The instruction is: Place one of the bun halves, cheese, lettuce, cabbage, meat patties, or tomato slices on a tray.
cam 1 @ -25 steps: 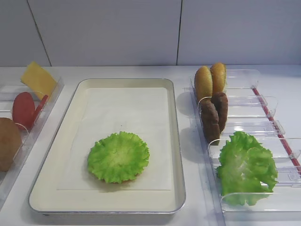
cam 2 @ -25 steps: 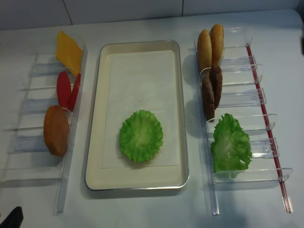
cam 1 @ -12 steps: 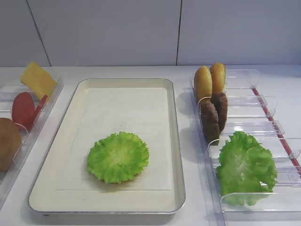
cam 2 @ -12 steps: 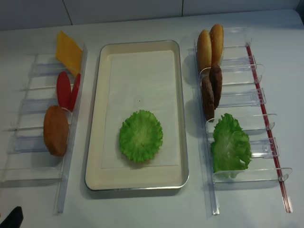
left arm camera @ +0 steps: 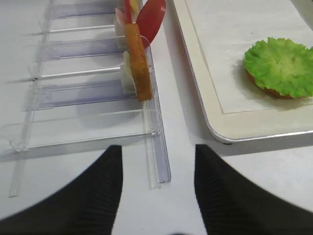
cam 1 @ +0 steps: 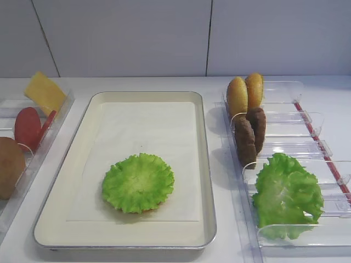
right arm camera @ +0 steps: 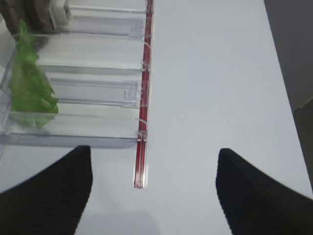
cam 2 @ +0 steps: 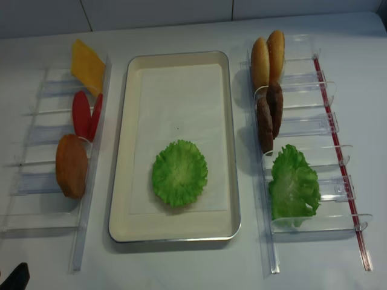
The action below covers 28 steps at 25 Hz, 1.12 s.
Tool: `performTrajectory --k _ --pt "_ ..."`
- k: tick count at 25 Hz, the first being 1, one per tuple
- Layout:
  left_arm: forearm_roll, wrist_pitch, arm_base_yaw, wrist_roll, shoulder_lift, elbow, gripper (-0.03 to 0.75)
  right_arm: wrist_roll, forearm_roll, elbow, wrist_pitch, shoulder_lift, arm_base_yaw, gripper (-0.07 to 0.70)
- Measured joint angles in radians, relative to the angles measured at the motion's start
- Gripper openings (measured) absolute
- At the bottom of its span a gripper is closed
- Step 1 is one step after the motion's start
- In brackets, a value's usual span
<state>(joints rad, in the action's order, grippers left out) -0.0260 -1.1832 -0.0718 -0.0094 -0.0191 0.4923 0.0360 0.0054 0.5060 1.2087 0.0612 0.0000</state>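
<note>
The cream tray [cam 1: 205,164] [cam 2: 233,151] holds the frilly lettuce [cam 1: 138,182] [cam 2: 179,172] [left arm camera: 279,66] lying on a bun half whose brown edge [left arm camera: 274,93] peeks out. Two bun halves [cam 1: 245,93] [cam 2: 268,57] and two meat patties [cam 1: 250,134] [cam 2: 269,118] stand in the right rack, with the ruffled cabbage [cam 1: 286,194] [right arm camera: 29,83] nearer. Cheese [cam 1: 44,93], tomato slices [cam 1: 28,127] [left arm camera: 150,24] and another bun half [cam 1: 8,167] [left arm camera: 137,58] stand in the left rack. My left gripper [left arm camera: 157,196] and right gripper [right arm camera: 154,191] are open and hold nothing, each off its rack's near end.
Clear plastic racks [cam 2: 36,181] [cam 2: 314,130] flank the tray. The right one has a red strip [right arm camera: 143,147] along its outer side. White tabletop [right arm camera: 220,73] stretches right of it to a dark edge [right arm camera: 293,49]. A wall stands behind.
</note>
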Motion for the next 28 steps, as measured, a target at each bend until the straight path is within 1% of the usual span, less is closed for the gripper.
performTrajectory --k 3,7,28 --pt "0.0 0.0 0.0 0.0 0.0 0.0 0.341 0.006 0.0 -0.027 -0.054 -0.049 -0.021 0.524" --pt "0.0 0.0 0.0 0.0 0.0 0.0 0.341 0.006 -0.005 -0.034 -0.063 -0.078 -0.029 0.524" --pt "0.0 0.0 0.0 0.0 0.0 0.0 0.341 0.006 -0.005 -0.034 -0.063 -0.078 -0.029 0.523"
